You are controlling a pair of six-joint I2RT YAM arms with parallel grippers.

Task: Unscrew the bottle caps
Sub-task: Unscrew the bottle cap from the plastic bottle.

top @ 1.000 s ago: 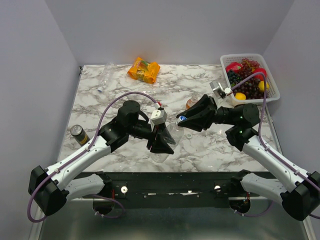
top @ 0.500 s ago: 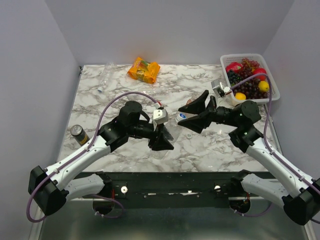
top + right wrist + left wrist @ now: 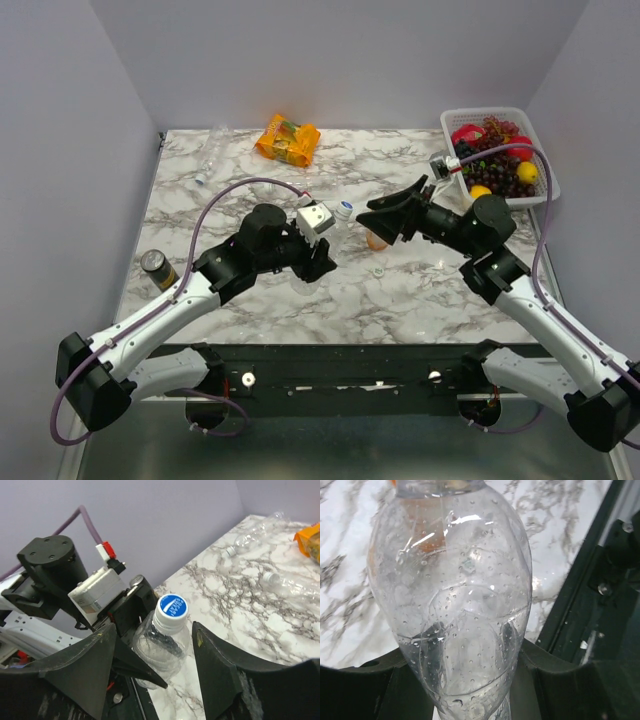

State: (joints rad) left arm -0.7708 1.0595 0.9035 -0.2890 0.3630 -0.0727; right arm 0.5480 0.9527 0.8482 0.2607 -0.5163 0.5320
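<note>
1. Top external view: the left gripper [image 3: 320,260] is clenched on a clear held bottle [image 3: 337,230] near the middle of the marble table [image 3: 180,200]. The bottle tilts up and away from the arm, with its blue cap [image 3: 344,210] on top. The right gripper [image 3: 372,218] stands released, its jaws apart just right of that cap. An orange bottle [image 3: 377,241] stands under the right gripper, and a white cap [image 3: 378,270] lies loose on the table just in front of it. A far bottle [image 3: 210,155] lies at the back left corner, a packet [image 3: 288,138] at the back, a basket [image 3: 545,165] of fruit at the back right and a can [image 3: 155,268] at the left edge

2. Left wrist view: the held bottle [image 3: 455,605] fills the frame, wet inside, pinched low between both fingers [image 3: 360,690]. An orange tint shows through its upper part

3. Right wrist view: the blue cap [image 3: 171,607] sits screwed on the held bottle [image 3: 160,650], in the gap between the spread fingers [image 3: 80,665] and touching neither. Behind it the left gripper grasps the bottle's body. Two clear bottles lie on the table beyond, the far bottle [image 3: 255,530] and a nearer one [image 3: 295,585]
</note>
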